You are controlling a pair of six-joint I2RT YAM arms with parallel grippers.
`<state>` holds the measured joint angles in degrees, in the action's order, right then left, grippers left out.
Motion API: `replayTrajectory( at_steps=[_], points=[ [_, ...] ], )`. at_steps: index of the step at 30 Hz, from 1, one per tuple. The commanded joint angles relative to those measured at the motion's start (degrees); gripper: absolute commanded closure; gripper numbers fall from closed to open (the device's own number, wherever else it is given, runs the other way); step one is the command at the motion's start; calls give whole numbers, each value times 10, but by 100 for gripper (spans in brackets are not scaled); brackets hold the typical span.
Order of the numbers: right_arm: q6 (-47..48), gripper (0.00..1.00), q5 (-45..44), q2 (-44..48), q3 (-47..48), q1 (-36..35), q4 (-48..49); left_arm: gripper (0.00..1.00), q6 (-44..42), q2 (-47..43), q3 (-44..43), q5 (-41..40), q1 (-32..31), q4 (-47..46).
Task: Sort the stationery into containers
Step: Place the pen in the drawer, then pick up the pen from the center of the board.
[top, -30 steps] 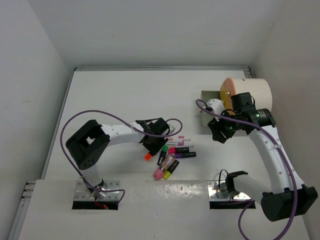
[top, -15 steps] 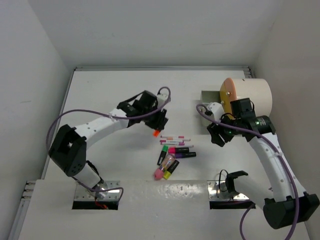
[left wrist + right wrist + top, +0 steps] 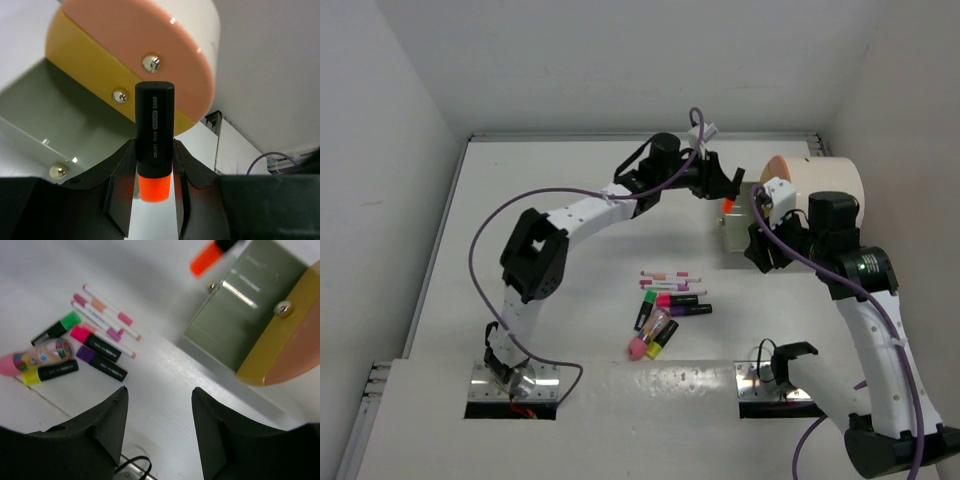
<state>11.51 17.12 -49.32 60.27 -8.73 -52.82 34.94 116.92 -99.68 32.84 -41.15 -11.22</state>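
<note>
We see the left arm stretched across the table (image 3: 550, 200) to the far right corner, where the left gripper (image 3: 154, 167) is clamped on an orange highlighter (image 3: 154, 131), one finger pressed against each side of its black barrel. From the left wrist, the orange cap points back toward the camera and the black end points at the drum (image 3: 828, 185). The drum lies on its side, and its round orange face (image 3: 150, 40) fills the upper part of that view, with a yellow layer (image 3: 82, 55) under it and small shiny knobs (image 3: 151, 62) on the front. A grey-green tray (image 3: 235, 332) juts out below the face, and from above we see the highlighter held in the air just over its far edge; we cannot tell whether it touches anything. The right gripper (image 3: 159, 392) hangs near the tray's front, its fingers spread apart with nothing between them. Below it the other stationery lies in a loose cluster on the table, well apart from the drum: thin white pens (image 3: 107, 312) with pink marks lie side by side at the far edge, with a green highlighter (image 3: 57, 329), a pink highlighter (image 3: 94, 342), a purple highlighter (image 3: 101, 363) and a yellow highlighter (image 3: 50, 372) close by. A pink-ended tube (image 3: 35, 356) lies just beside the yellow one.
</note>
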Motion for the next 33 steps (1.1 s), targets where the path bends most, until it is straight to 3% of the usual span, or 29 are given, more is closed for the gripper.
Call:
replayTrajectory(
  at_steps=[1,7,10,13,16,19,22,26,30,33],
  points=[
    [-63,46,15,-6,59,3,46,100,79,48,-63,39,-17,-88],
    [-35,46,2,-31,90,4,2,99,81,115,-109,30,-30,-107],
    [-20,45,1,-32,86,4,-16,90,72,138,-126,22,-32,-105],
    [-15,45,-6,-27,73,5,-11,66,62,153,-149,22,-34,-104],
    [-7,46,-14,-31,68,4,-11,54,57,158,-153,16,-35,-104],
    [-3,46,-27,-33,68,4,-10,32,46,157,-158,10,-31,-96],
    [-3,46,-31,-33,70,5,-5,19,39,150,-165,3,-20,-90],
    [5,46,-27,-40,69,3,-1,16,25,115,-156,-4,3,-58],
    [64,55,-22,-63,42,-32,-6,17,22,32,-92,-20,64,-14],
    [108,59,-50,-109,27,-77,-18,15,-4,-34,-31,-2,154,22]
  ],
)
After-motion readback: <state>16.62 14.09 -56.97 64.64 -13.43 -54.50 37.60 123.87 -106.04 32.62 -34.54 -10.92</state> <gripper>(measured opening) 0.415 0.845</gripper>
